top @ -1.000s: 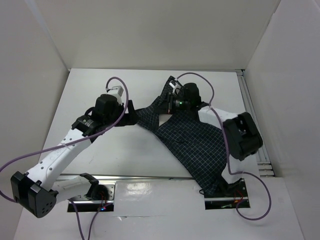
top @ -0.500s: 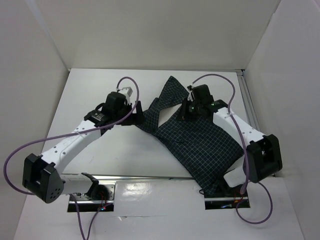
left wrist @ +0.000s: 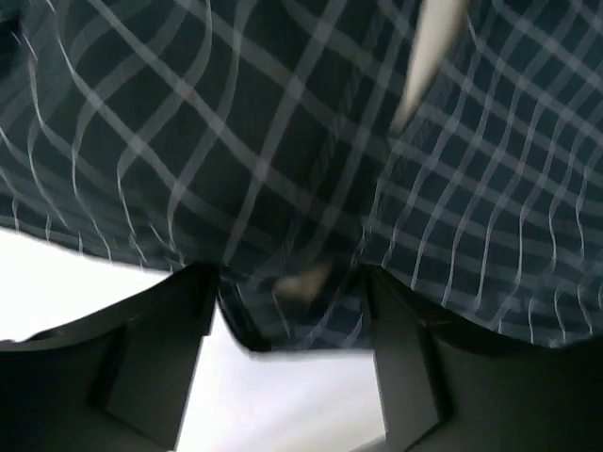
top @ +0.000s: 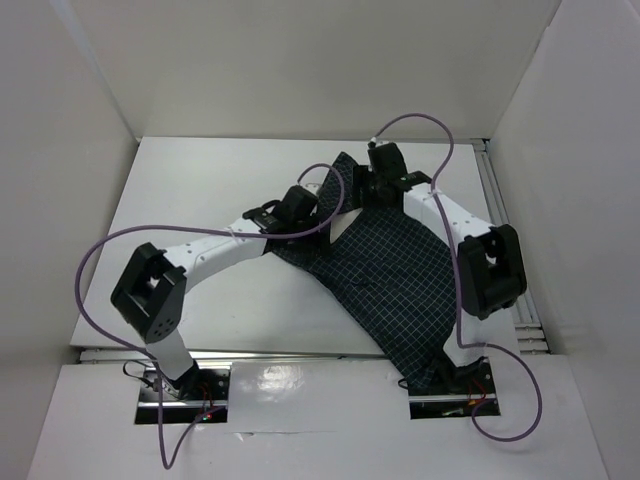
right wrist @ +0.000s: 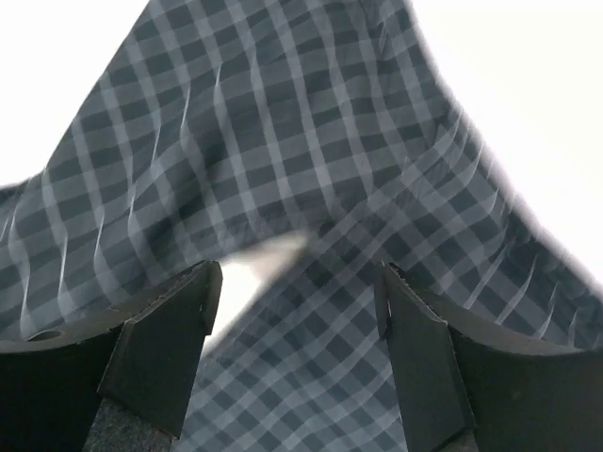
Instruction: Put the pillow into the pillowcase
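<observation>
1. Left claw (left wrist: 290, 282) stands released. Its two dark fingers (left wrist: 160, 348) are spread wide, and a hanging fold of the pillowcase (top: 400, 285) droops into the gap between them. The wrist view is close and blurred, so I cannot tell whether either finger touches the cloth.
2. The right claw (right wrist: 297, 282) is also released, its fingers parted above the checked cloth and holding nothing.
3. The pillowcase lies spread on the white table (top: 200, 180). It runs from its far tip beside the two claws down to the near edge by the right arm's base.
4. The pillow (top: 345, 228) shows only as a pale cream sliver at the pillowcase's far left edge, just beside the left claw. The dark cloth covers the rest of it.
5. A second ago the left claw sat at the pillowcase's left corner, well apart from the right claw. The left arm has since swung to the right, and its claw now lies close beside the right claw at the cloth's far end. Its elbow now stands over the left side of the table.
6. Half a second ago the right claw hung over the middle of the far part of the cloth. It has since moved toward the back wall and is now near the far tip.
7. The cream sliver already showed in both earlier top views.
</observation>
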Motion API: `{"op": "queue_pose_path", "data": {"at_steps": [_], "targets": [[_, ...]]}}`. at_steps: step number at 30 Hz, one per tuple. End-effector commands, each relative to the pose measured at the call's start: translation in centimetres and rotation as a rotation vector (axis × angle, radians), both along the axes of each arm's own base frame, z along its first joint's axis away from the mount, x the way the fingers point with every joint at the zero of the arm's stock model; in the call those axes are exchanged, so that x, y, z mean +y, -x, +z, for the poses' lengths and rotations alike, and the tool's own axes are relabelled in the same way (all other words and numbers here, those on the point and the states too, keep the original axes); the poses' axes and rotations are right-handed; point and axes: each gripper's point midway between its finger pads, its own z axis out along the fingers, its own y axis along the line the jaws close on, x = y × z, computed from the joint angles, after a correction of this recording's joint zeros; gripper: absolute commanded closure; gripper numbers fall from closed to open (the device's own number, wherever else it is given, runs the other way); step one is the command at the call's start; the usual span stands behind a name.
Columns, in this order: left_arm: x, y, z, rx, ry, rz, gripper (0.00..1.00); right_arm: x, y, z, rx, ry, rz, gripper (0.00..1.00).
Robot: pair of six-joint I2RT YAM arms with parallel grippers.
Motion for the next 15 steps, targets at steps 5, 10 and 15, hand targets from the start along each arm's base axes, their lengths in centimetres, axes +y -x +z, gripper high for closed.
{"op": "queue_pose_path", "data": {"at_steps": [5,10,15], "targets": [[-0.1,-3.0,-0.7,-0.016,-0.051,0.109,0.84,-2.3,-8.5,2.9,-0.173,0.123,-0.098,0.23],[0.9,-2.2,-2.6,0.028,-0.095,0.126,1.0,-4.2,-8.6,1.2,-0.157,0.241,-0.129,0.23],[0.8,0.4,-2.9,0.039,-0.03,0.032,1.0,-4.7,-8.3,0.0,-0.117,0.147,-0.037,0.66]]}}
